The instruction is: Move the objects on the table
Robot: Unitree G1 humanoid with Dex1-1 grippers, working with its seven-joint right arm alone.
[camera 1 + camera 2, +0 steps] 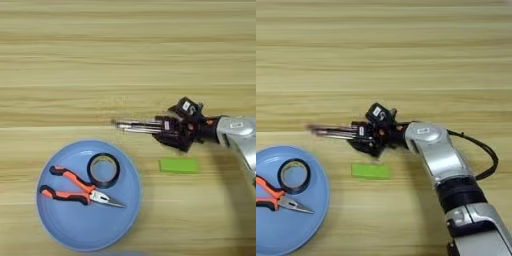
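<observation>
My right gripper [169, 131] [364, 136] hangs over the table's middle, its black fingers open around the bundle of dark hex keys [137, 126] [333, 131]. The keys stick out to the left of the fingers, roughly level. A flat green block [179, 165] [370, 171] lies on the wood just in front of the gripper, apart from it. The orange-and-black needle-nose pliers [77, 189] [273, 197] rest on a blue plate [65, 227] [276, 235] at the front left, tips pointing right.
A roll of black tape [103, 170] [294, 175] lies flat on the plate beside the pliers. The silver forearm [438, 155] runs from the bottom right toward the middle, with a black cable [487, 155] looping to its right. Bare table [125, 55] stretches behind.
</observation>
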